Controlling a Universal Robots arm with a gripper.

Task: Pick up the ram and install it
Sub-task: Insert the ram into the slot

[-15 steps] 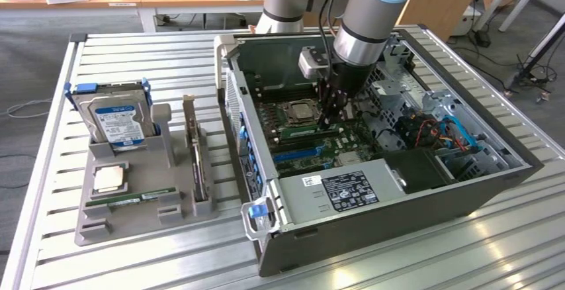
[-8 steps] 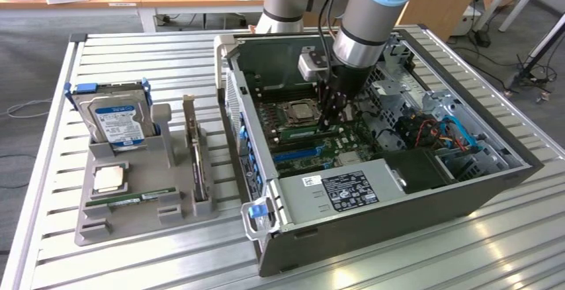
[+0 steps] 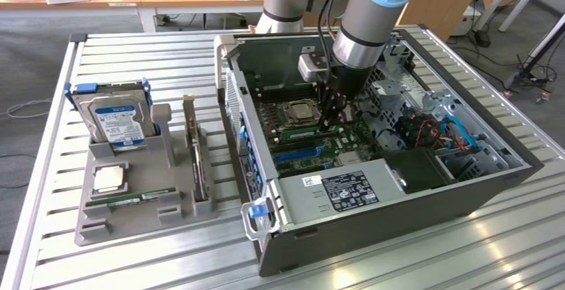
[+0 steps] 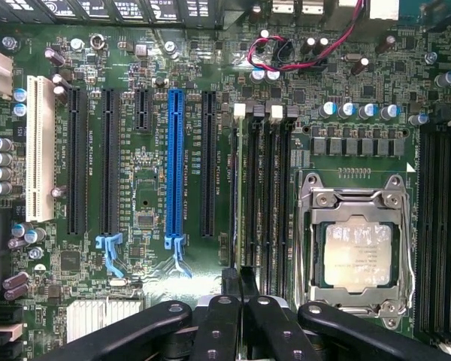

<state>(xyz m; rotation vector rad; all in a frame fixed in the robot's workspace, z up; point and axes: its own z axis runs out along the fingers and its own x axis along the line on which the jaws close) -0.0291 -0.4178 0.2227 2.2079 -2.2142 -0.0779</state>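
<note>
We see the fingers (image 4: 219, 323) pinched narrow on the ram (image 4: 238, 226), which stands in a long slot (image 4: 239, 113) just beside the CPU chip (image 4: 357, 256), so the picking up is done and only the last push in seems left.

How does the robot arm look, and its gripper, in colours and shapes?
The arm is a silver-grey tube with light blue joint caps; black cables run beside it. The black gripper has bar-shaped links with round silver pins.
</note>
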